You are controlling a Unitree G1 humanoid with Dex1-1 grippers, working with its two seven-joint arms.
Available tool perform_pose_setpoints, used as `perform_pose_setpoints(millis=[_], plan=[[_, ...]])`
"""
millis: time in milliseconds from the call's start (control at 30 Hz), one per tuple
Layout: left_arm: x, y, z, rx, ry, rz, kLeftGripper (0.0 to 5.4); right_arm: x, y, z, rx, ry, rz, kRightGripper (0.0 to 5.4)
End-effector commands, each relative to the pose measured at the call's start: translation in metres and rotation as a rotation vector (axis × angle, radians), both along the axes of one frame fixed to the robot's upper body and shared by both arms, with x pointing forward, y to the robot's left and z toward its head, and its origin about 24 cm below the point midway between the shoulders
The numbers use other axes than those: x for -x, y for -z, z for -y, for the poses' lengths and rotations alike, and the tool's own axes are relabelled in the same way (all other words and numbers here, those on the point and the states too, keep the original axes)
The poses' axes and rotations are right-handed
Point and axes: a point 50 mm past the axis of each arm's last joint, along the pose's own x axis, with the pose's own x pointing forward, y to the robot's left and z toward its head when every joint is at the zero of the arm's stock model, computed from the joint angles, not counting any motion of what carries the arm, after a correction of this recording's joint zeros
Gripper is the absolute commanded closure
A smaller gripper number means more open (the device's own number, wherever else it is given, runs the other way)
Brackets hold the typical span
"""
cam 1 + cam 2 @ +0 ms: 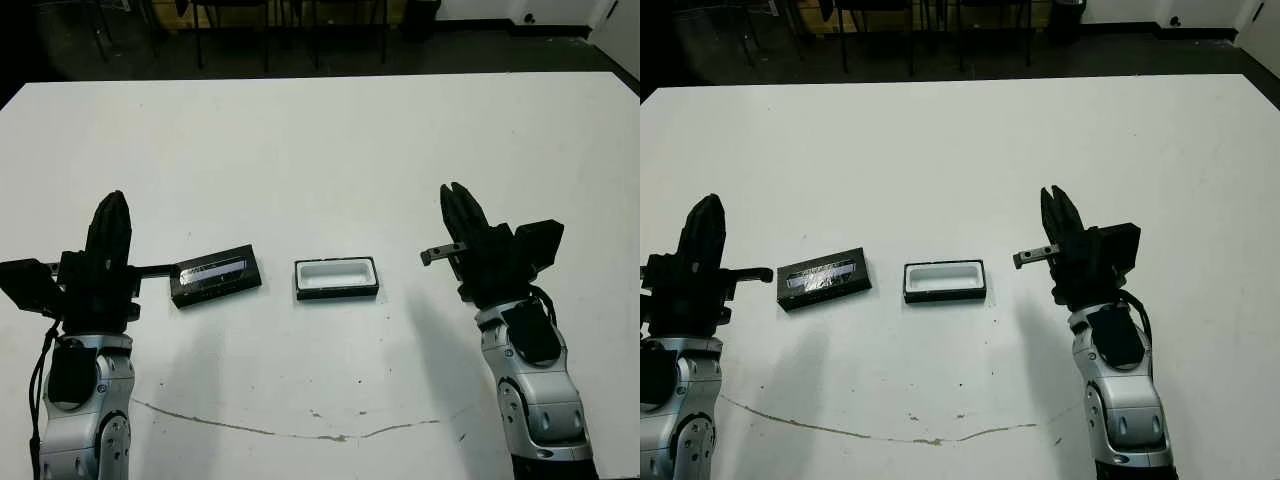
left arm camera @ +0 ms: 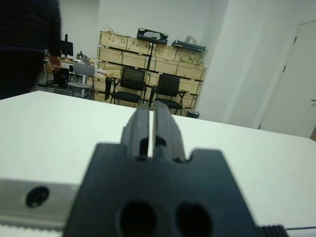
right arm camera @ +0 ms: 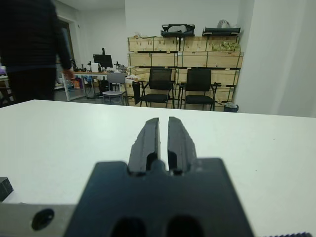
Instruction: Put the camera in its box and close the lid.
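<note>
Box, white lining showing and nothing inside, sits near the middle of the white table. Just apart at its 9 o'clock lies a black rectangle with a glossy strip on top, the lid, slightly skewed. The camera does not show apart from it. Left gripper hovers at the lid's 9 o'clock, fingers pressed together, holding nothing. Right gripper stands at the box's 3 o'clock, fingers likewise closed and empty. Bare tabletop stretches wide toward 12 o'clock up to the far edge, with chairs beyond.
</note>
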Motion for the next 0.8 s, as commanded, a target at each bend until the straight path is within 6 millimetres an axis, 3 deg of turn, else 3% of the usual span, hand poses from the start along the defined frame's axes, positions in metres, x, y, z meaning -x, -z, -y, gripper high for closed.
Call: perform_pose_setpoints(millis=[33,400,567,800], plan=[[0.001,0.005,-0.002,-0.009,-0.003,-0.036,5.39,0.001,0.008,0.002,0.002,0.0,-0.032,5.4],[0.004,0.006,0.004,-0.009,0.013,-0.041,5.39,0.001,0.01,0.006,0.011,-0.014,-0.04,5.4],[0.004,0.007,0.004,-0.003,0.012,-0.04,5.39,0.007,-0.009,0.017,0.044,0.027,-0.041,5.4],[0.004,0.006,0.004,-0.011,0.014,-0.042,5.4,0.007,-0.023,0.044,0.16,0.089,-0.055,4.5]])
